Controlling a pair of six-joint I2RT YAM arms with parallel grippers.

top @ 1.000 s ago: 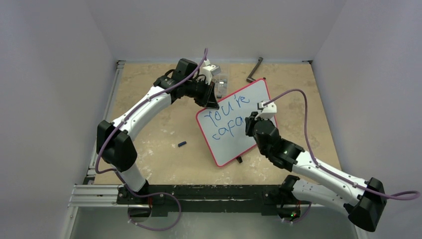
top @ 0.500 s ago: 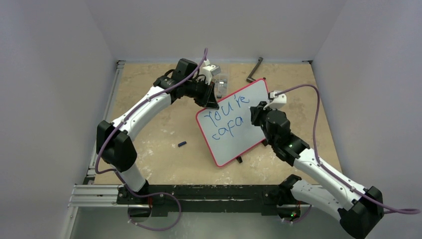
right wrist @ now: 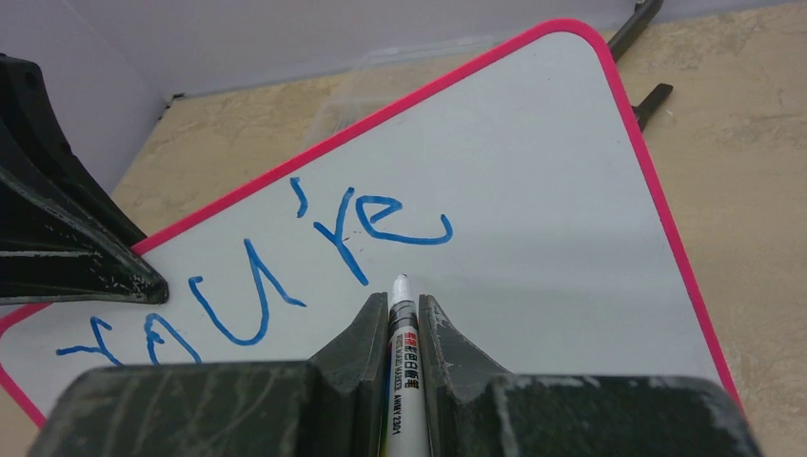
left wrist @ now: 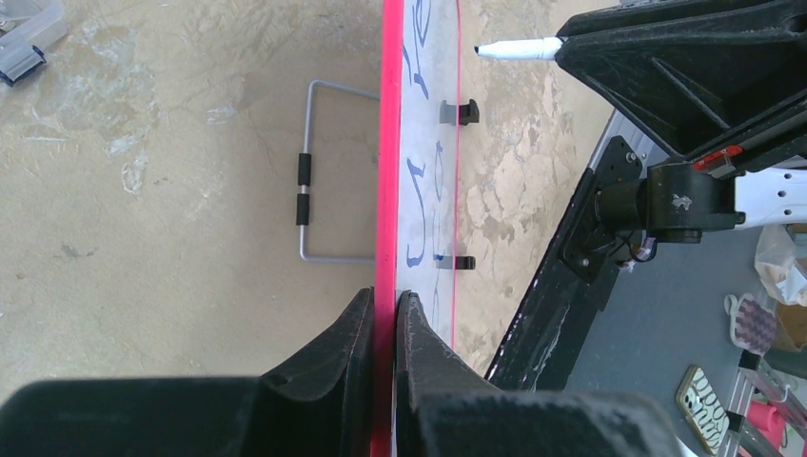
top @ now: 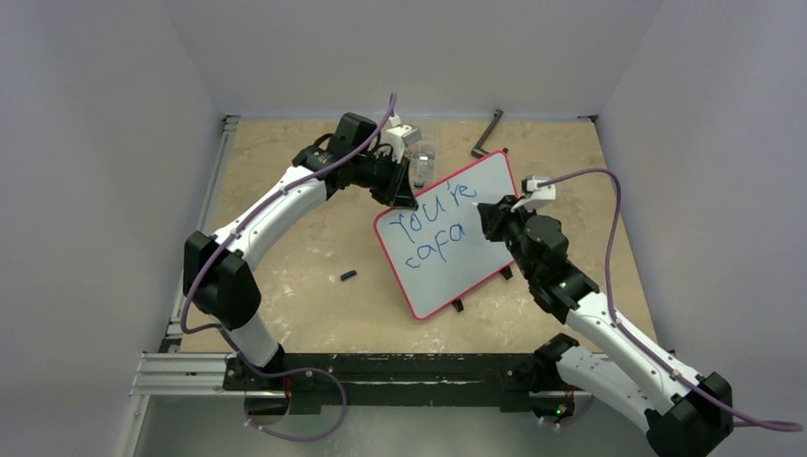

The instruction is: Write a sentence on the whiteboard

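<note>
While line 2 reads only "capa", the step in hand is, I judge, the next letter of that word. Nearest, the right gripper (right wrist: 401, 307) is clamped on a white marker (right wrist: 403, 381), jaws pressed to its barrel, tip aimed at the whiteboard (right wrist: 561, 171) just under "You're". From the left wrist view the tip looks just off the glossy face, though the gap is hard to judge.

To do this well, bring the tip to just right of the last "a" in the sentence (top: 434, 233) and land it lightly. Draw the tall stroke on the same slant as the 2 lines, leaving room toward the red frame for the remaining letters. Press only enough to ink: the board stands tilted on 2 small black feet (top: 458, 306) on the table (top: 295, 238) and would likely rock under a hard push.

Farther off, the left gripper (left wrist: 383, 319) is closed on the board's far edge, near the start of "You're", steadying it. That pinch should take the pen's push.
</note>
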